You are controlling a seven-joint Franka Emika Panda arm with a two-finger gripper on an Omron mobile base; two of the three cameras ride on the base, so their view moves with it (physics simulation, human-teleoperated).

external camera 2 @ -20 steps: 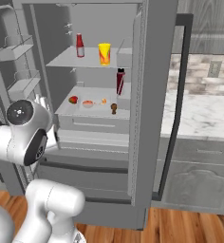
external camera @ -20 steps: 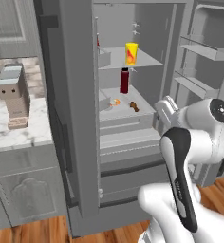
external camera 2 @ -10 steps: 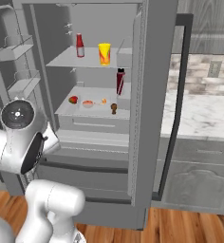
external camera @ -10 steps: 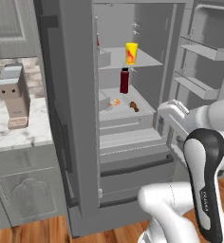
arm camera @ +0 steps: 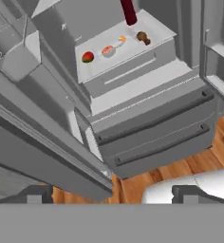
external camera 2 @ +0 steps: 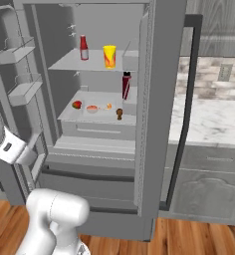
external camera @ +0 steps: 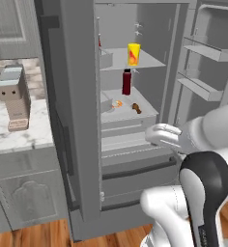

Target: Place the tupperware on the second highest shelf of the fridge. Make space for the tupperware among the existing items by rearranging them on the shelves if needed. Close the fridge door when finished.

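arm: swung further right and lower since earlier frame, white wrist (external camera: pixel 166 136) level with drawers, outside open tall grey fridge (external camera 2: pixel 154 99) | gripper (arm camera: pixel 111 192): two dark tips spread, holding nothing | shallow pale tupperware (external camera 2: pixel 92 108): second-lowest shelf, left-centre, beside small red fruit (external camera 2: pixel 77 104) | yellow tapered cup (external camera 2: pixel 109 56): shelf above.

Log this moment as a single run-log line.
fridge: doors open | tupperware: lower shelf, beside red fruit | yellow cup: upper shelf, near ketchup bottle | pincer: empty, away from shelves
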